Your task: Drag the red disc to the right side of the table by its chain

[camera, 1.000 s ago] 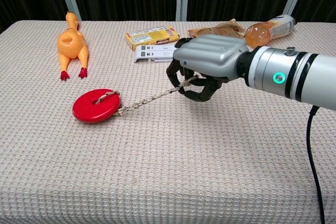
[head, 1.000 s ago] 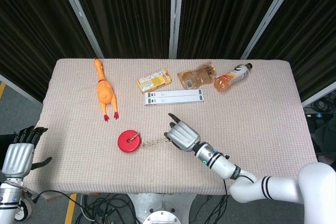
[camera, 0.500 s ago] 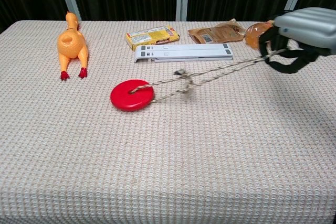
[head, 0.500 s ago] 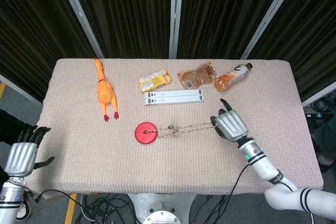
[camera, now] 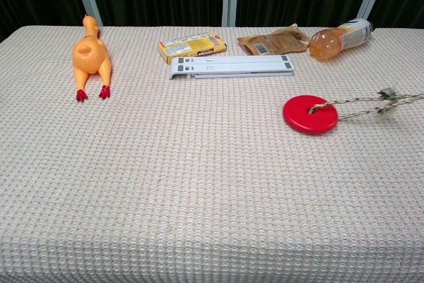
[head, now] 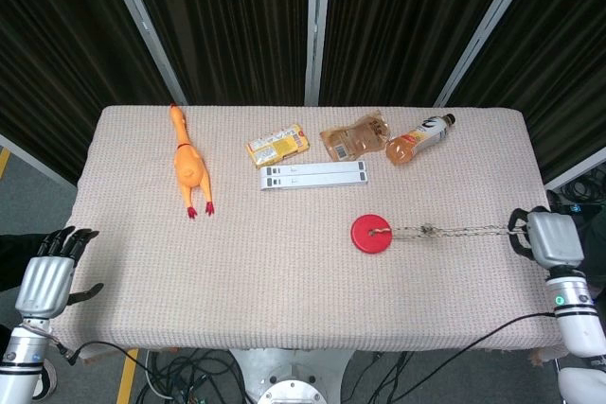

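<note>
The red disc [head: 372,233] lies flat on the right half of the table, also in the chest view [camera: 310,114]. Its chain [head: 453,230] stretches taut rightwards to my right hand [head: 544,237], which grips the far end just past the table's right edge. In the chest view the chain [camera: 371,102] runs off the right border and that hand is out of frame. My left hand [head: 49,277] hangs off the table's left front corner, fingers apart and holding nothing.
An orange rubber chicken [head: 189,167] lies at the left. Along the back sit a yellow box [head: 277,146], a white strip [head: 313,175], a brown packet [head: 353,136] and a bottle [head: 418,140]. The beige tablecloth [head: 284,272] covers the table.
My right hand has pulled the chain to the right, past the table edge, and the red disc slid from left of centre to the right half. The left hand barely moved.
</note>
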Controlling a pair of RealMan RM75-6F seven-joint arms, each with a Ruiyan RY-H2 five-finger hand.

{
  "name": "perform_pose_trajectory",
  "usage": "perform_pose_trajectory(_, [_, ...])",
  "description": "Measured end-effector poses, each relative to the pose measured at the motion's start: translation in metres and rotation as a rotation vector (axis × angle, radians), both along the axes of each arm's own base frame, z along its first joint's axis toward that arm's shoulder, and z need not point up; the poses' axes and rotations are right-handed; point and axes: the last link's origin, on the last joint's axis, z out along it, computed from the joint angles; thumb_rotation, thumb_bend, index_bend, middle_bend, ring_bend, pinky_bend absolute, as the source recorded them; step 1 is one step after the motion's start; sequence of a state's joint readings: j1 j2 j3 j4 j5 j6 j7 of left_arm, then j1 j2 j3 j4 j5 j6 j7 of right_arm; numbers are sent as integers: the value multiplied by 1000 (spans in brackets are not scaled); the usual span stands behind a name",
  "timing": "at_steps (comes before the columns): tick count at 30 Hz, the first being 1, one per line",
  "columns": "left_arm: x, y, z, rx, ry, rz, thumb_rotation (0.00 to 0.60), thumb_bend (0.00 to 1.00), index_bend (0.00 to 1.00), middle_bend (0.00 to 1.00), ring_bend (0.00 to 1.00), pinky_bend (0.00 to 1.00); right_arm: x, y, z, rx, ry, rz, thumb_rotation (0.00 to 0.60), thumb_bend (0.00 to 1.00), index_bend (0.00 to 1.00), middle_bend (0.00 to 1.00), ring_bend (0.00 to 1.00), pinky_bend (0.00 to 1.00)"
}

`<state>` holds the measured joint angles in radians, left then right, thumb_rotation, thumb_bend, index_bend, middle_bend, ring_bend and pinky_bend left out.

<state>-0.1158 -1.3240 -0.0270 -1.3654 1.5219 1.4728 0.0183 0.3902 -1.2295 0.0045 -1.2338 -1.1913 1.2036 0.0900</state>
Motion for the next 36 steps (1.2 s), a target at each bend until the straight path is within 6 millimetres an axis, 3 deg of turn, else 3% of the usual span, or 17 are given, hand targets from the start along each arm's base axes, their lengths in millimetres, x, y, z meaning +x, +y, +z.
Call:
perform_pose_trajectory(10, [1,1,-1,-4,2,2,600,21,192,172,97,145,-46,12,46,-184,11,-131,600,510,1000,960,391,0])
perform_pose_trajectory(15, [2,1,-2,-6,2,1,600,21,192,172,97,145,-50,11,52,-260,0,-140,600,513,1000,959,393,0])
perform_pose_trajectory(19, [2,1,-2,-8,4,2,600,21,192,172,97,146,-39,4,47,-265,-16,-95,600,516,1000,959,408,0])
perform_pose_trajectory(23, [3,2,-3,-7,3,-3,600,22,192,172,97,145,-7,-6,28,-212,-66,16,600,515,1000,959,408,0])
perform_pose_trajectory(30, [3,2,-2,-7,4,-1,600,21,192,172,97,145,101,-23,-20,-97,-181,326,600,516,1000,959,408,0])
perform_pose_trajectory(33, [3,2,-3,-8,2,1,600,21,192,173,97,145,137,-29,-38,-77,-181,418,600,519,985,957,407,0])
perform_pose_trajectory(34, [2,2,-4,-9,3,1,600,21,192,173,97,146,145,-30,-44,-72,-182,433,600,495,931,920,387,0])
perform_pose_trajectory(35, [2,2,-4,-9,3,2,600,21,192,173,97,145,151,-31,-51,-63,-182,439,600,410,775,788,307,0])
perform_pose_trajectory(36, [2,2,-3,-9,3,3,600,21,192,172,96,145,155,-30,-59,-41,-180,435,600,284,515,564,186,0])
